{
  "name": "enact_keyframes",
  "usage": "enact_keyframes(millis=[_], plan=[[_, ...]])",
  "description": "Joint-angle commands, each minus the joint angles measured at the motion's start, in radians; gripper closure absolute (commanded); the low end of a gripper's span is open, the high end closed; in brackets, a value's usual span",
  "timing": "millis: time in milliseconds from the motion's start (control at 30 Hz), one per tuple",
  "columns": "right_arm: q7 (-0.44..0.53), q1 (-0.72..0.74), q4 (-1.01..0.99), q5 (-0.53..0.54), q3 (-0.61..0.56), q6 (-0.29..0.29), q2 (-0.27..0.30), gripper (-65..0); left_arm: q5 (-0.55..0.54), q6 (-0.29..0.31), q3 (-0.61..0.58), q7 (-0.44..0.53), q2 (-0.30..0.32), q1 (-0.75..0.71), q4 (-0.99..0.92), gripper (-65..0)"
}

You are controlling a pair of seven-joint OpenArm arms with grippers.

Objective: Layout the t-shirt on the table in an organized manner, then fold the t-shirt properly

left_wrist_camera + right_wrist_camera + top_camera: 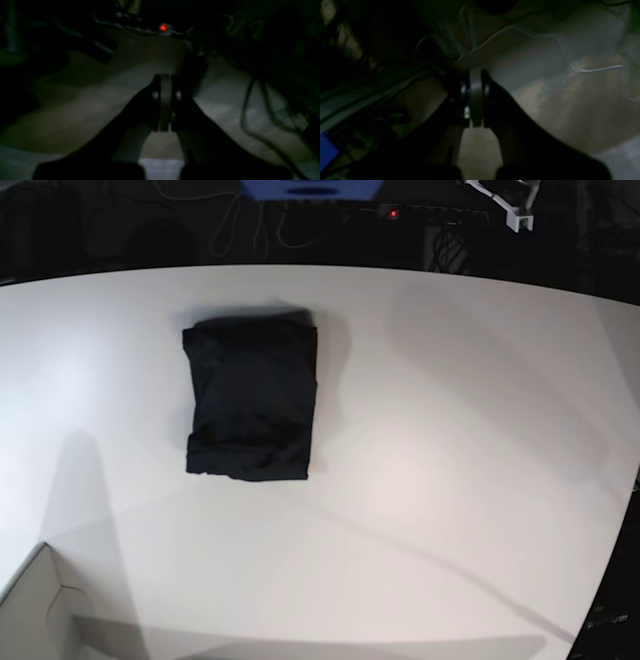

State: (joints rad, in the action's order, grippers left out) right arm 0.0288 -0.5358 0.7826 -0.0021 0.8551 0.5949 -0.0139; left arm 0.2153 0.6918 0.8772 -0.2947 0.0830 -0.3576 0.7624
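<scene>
Base view shows me the t-shirt (251, 400) already folded into a compact black rectangle, lying on the left half of the white counter (450, 430), neither arm near it. Both wrist views are dim: the left tool (165, 100) and right tool (475, 96) each have their pads pressed together on nothing. My worry is the loose lower edge; any brush from an arm could drag layers and undo the fold.
</scene>
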Motion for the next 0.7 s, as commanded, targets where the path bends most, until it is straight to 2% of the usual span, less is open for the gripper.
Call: enact_keyframes(millis=[0, 100, 200, 300, 333, 500, 600, 667], plan=[[0.061, -0.004, -0.039, -0.002, -0.012, 0.007, 0.005, 0.0, 0.002, 0.006, 0.003, 0.045, 0.025, 0.004, -0.057, -0.1], [0.201, 0.010, -0.187, -0.003, -0.044, -0.017, 0.005, 0.0, 0.002, 0.006, 0.001, 0.220, 0.064, 0.035, -0.249, -0.1], [0.317, 0.044, -0.329, -0.003, -0.099, -0.135, 0.007, 0.0, 0.002, 0.006, -0.017, 0.380, 0.073, 0.041, -0.364, -0.1], [0.431, 0.085, -0.460, -0.005, -0.179, -0.290, 0.015, 0.0, 0.002, 0.006, -0.100, 0.484, 0.071, 0.041, -0.435, -0.1], [0.458, 0.101, -0.501, -0.005, -0.207, -0.350, 0.021, 0.0, 0.002, -0.022, -0.134, 0.503, 0.071, 0.044, -0.453, -0.1], [0.540, 0.150, -0.630, -0.005, -0.365, -0.666, 0.032, 0.0, -0.004, -0.311, -0.355, 0.530, 0.062, 0.105, -0.582, -0.1], [0.541, 0.151, -0.631, -0.005, -0.448, -0.787, 0.029, 0.0, -0.007, -0.416, -0.439, 0.530, 0.048, 0.139, -0.620, -0.1], [0.541, 0.151, -0.631, -0.005, -0.498, -0.826, 0.029, 0.0, -0.007, -0.462, -0.471, 0.530, 0.025, 0.148, -0.625, -0.1]])
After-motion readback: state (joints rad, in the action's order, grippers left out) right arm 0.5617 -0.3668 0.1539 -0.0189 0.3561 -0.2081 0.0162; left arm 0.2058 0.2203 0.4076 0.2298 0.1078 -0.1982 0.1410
